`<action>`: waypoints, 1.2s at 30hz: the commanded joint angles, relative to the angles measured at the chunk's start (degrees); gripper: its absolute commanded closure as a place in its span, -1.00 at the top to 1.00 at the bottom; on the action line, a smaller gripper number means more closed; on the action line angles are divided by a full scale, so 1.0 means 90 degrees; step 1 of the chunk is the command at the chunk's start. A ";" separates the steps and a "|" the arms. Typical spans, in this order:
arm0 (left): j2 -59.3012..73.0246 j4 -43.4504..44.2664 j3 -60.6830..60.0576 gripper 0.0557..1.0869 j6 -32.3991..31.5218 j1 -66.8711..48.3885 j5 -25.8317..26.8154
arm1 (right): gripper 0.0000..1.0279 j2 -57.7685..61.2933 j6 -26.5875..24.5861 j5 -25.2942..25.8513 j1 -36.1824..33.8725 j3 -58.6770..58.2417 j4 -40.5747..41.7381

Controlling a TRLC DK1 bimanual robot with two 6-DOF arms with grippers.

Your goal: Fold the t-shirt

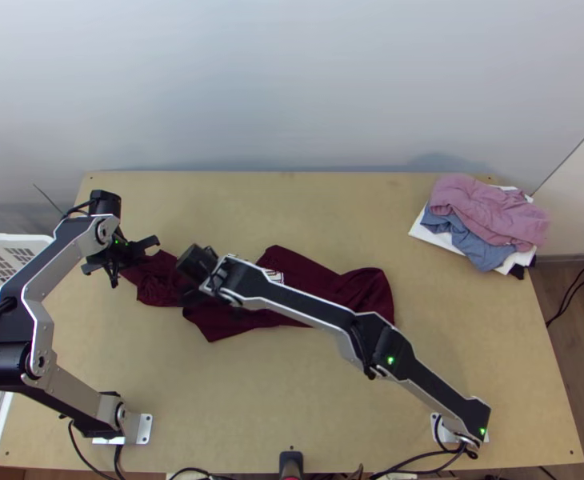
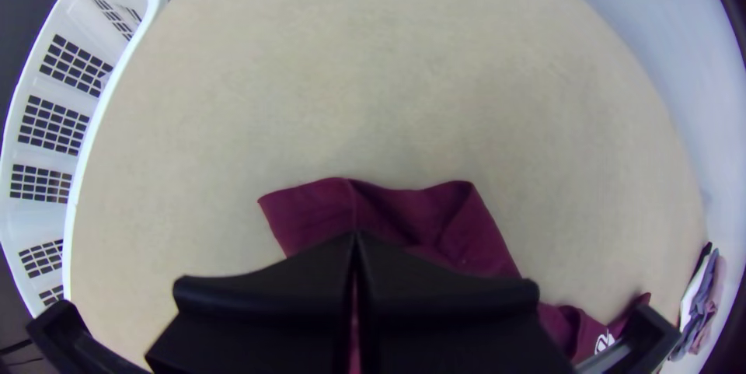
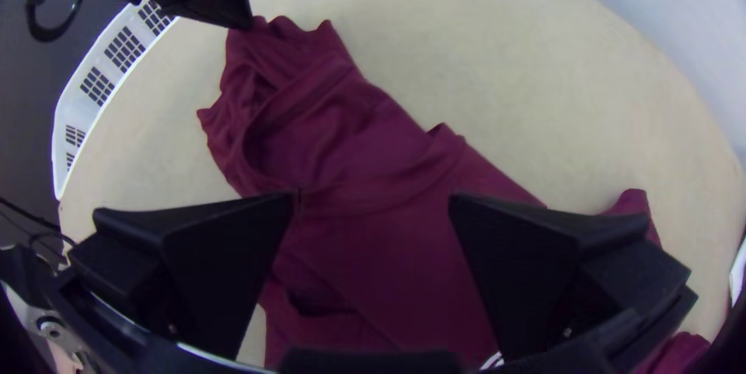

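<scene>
L pincer (image 1: 129, 258) closed, prob. on bunched end of t-shirt (image 1: 320, 278); R pincer (image 1: 191, 297) wide, over t-shirt, near L pincer

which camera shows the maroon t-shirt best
The top view: it takes in the t-shirt nearly end to end, though the right arm crosses over it. The right wrist view shows cloth closer, behind the open right claw; the left wrist view, one end and some white print.

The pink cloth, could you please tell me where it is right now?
In the top view, the pink cloth lies at the far right corner of the table, on top of the blue cloth and white cloth, away from the maroon t-shirt.
</scene>
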 commanded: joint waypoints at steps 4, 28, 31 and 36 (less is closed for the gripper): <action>-0.0042 -0.0036 -0.0115 -0.92 0.0017 0.0085 0.0003 | 0.80 0.0202 -0.0084 -0.0122 0.0472 0.0081 0.0503; -0.0198 -0.0065 0.0071 -0.92 -0.0003 0.0192 0.0100 | -0.95 0.0065 -0.0416 -0.0044 0.0266 0.0188 0.0435; -0.0452 -0.0241 0.0393 -0.92 -0.0091 0.0183 0.0149 | -0.95 -0.0384 -0.0230 -0.0024 0.0042 0.0178 0.0210; -0.0882 -0.0622 0.1174 -0.92 -0.0218 0.0114 0.0169 | -0.95 -0.1195 -0.0103 0.0142 -0.0271 0.0169 -0.0190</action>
